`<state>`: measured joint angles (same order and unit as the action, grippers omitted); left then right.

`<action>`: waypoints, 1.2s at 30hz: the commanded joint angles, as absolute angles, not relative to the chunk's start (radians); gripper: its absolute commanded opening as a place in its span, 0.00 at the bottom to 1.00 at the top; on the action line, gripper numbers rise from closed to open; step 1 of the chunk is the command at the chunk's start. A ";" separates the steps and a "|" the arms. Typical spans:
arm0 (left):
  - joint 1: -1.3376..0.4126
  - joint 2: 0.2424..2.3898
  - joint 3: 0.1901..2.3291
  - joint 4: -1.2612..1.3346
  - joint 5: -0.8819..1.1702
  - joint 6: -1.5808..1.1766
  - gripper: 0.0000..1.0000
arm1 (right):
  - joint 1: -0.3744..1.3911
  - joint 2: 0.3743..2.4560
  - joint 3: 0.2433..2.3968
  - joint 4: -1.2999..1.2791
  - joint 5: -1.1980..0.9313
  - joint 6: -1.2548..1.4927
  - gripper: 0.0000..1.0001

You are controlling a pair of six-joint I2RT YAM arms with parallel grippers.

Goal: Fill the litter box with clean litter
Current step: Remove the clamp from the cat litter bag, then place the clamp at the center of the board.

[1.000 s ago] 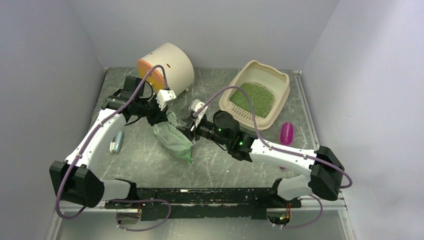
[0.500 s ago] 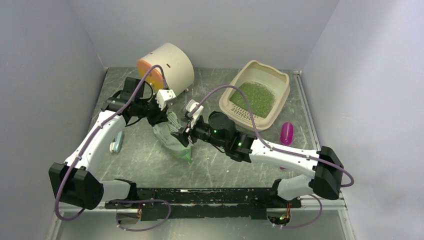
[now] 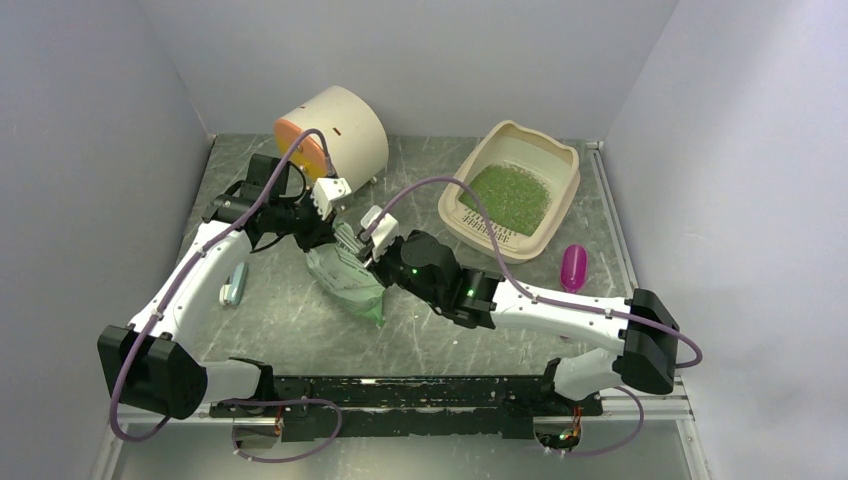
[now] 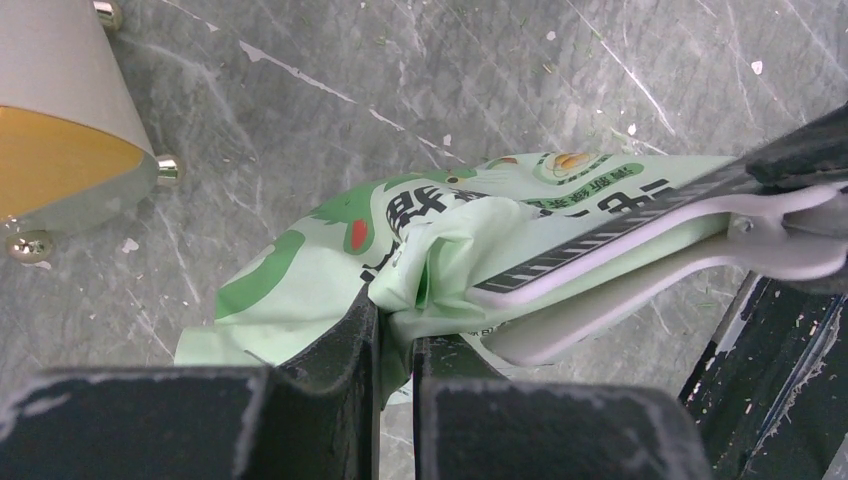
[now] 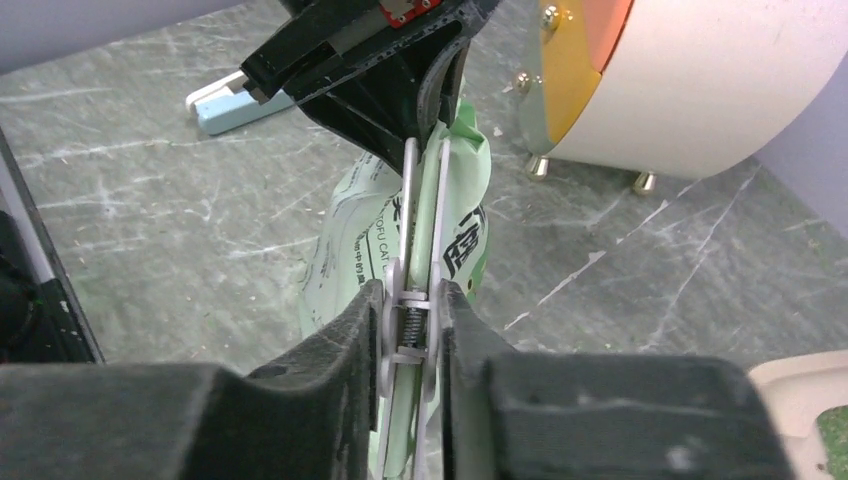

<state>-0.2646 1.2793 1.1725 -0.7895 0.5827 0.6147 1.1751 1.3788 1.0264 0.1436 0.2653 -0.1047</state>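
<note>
One grey marbled table is occupied at its far left by a cream half-cylinder cabinet with an orange face. At the far right is set a beige plastic litter box with a raised rim, its floor partly covered by fine green litter granules. Between the arms, a light-green printed plastic bag is pinched at its crumpled top by the closed left gripper. A white spring clip on that top is clamped by the right gripper. A magenta scoop is seen near the box.

Light-green bag: black print "OFU CAT" readable, start cut off; Chinese characters alongside, partly hidden.
</note>
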 commanded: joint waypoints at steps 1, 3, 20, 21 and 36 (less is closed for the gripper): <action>-0.281 1.233 1.188 -0.773 0.669 0.562 0.05 | 1.178 1.337 1.042 0.164 0.265 -0.102 0.10; -0.281 1.223 1.179 -0.757 0.655 0.549 0.05 | 1.176 1.319 1.045 0.162 0.268 -0.093 0.06; -0.281 1.144 1.138 -0.700 0.623 0.503 0.05 | 0.936 1.079 0.746 -0.104 0.163 0.244 0.02; -0.281 1.137 1.137 -0.695 0.622 0.498 0.05 | 0.917 1.081 0.701 -0.083 0.102 0.295 0.02; -0.282 1.093 1.127 -0.690 0.640 0.481 0.05 | 0.810 1.262 0.496 0.113 -0.111 0.512 0.10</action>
<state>-0.2657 1.1549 1.0954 -0.7635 0.5346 0.5301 0.8555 1.2240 0.5121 0.0566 -0.0608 0.4767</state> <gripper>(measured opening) 0.115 0.157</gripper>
